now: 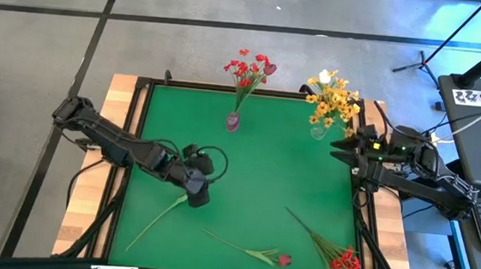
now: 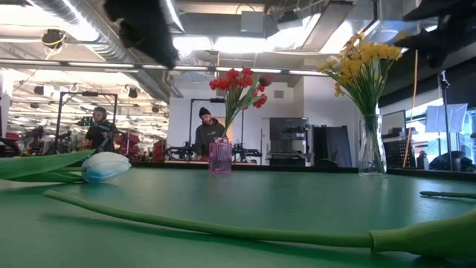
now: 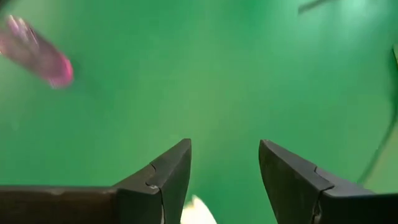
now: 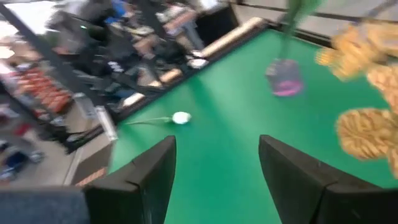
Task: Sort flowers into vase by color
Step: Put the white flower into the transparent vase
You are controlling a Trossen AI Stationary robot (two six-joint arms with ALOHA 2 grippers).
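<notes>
My left gripper [image 1: 195, 188] [image 3: 224, 146] hangs open above the white bud [image 3: 198, 213] [image 2: 104, 165] of a flower whose stem [image 1: 154, 224] lies flat on the green mat, running toward the near left corner. It stands high over the bud and touches nothing. My right gripper [image 1: 343, 151] [image 4: 216, 140] is open in the air by the clear vase [image 1: 318, 132] [image 2: 372, 149], which holds yellow-orange blossoms and a white bud [image 1: 324, 76]. The pink vase [image 1: 233, 121] [image 4: 285, 78] holds red blossoms. A dark red bud flower [image 1: 282, 259] and a red cluster flower [image 1: 346, 263] lie on the mat near the front edge.
The two vases stand side by side at the mat's far edge. A black frame [image 1: 142, 127] borders the green mat. The mat's middle [image 1: 272, 171] is bare. In the low view a long green stem [image 2: 223, 227] lies close across the front, and people stand in the room beyond.
</notes>
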